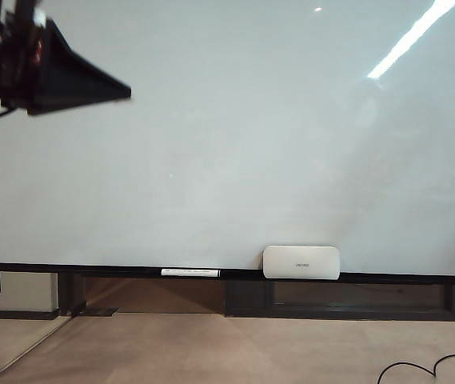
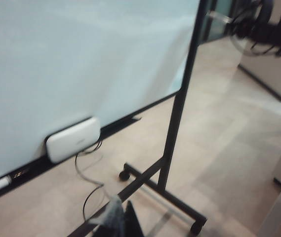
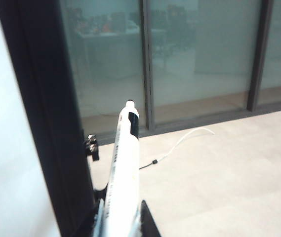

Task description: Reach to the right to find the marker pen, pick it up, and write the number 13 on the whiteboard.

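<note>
**Right gripper holds marker pen beside board edge, left gripper up at top left**

We see the right gripper (image 3: 123, 224) clamped on the marker pen (image 3: 123, 173) in the right wrist view, barrel sticking out past the jaws, dark tip end pointing away, just beside the whiteboard's black side frame (image 3: 51, 118). The whiteboard (image 1: 235, 144) fills the exterior view; we see no strokes on it. On its bottom ledge lie a thin white pen (image 1: 189, 273) and, near it, a white box (image 1: 301, 262). The left gripper (image 1: 59, 76) hangs at top left of the exterior view; its jaws are shut on nothing. A black cable (image 2: 88, 182) trails below the box.
</note>
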Robot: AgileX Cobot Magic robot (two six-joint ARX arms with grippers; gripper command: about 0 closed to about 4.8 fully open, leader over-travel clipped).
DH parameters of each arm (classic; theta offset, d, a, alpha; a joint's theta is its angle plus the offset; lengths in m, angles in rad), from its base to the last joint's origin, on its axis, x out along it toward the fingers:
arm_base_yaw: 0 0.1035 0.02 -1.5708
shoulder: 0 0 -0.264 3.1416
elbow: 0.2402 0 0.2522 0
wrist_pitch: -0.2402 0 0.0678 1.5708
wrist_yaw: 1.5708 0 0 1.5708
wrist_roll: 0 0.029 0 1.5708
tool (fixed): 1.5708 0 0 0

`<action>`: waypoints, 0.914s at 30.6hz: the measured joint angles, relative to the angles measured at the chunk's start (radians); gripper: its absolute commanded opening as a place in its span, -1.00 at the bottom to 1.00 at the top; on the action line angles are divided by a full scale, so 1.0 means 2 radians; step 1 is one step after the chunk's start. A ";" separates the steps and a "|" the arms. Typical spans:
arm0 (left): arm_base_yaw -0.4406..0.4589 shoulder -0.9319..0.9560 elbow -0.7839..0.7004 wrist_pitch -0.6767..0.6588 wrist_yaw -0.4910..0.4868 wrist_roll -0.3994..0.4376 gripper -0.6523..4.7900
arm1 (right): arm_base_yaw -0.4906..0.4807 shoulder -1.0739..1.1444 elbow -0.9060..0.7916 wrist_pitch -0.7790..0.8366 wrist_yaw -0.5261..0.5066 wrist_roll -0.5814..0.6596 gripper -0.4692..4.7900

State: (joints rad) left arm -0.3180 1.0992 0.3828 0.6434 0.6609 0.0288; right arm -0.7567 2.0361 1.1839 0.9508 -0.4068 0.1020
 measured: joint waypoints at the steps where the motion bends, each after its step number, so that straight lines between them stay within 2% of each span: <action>1: 0.000 -0.010 0.000 -0.004 0.002 -0.002 -0.78 | 0.000 -0.014 -0.018 -0.001 0.007 0.000 -0.84; 8: 0.000 -0.077 0.000 -0.075 0.004 -0.008 -0.78 | 0.002 -0.111 -0.128 -0.002 0.013 0.019 -0.84; 14: 0.000 -0.159 0.000 -0.126 -0.025 -0.054 -0.78 | 0.030 -0.244 -0.234 -0.001 0.017 0.057 -0.84; 19: 0.000 -0.242 0.000 -0.204 -0.113 -0.056 -0.78 | 0.121 -0.320 -0.242 -0.055 0.024 0.065 -0.84; 22: 0.000 -0.282 0.006 -0.253 -0.161 -0.039 -0.78 | 0.167 -0.332 -0.241 -0.057 0.023 0.065 -0.84; 28: 0.000 -0.306 0.034 -0.272 -0.229 0.010 -0.78 | 0.275 -0.333 -0.241 -0.068 0.024 0.067 -0.84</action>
State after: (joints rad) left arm -0.3180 0.4866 0.4511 0.0994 0.2039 0.0486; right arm -0.2062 1.3697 0.7010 0.8158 -0.3584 0.2359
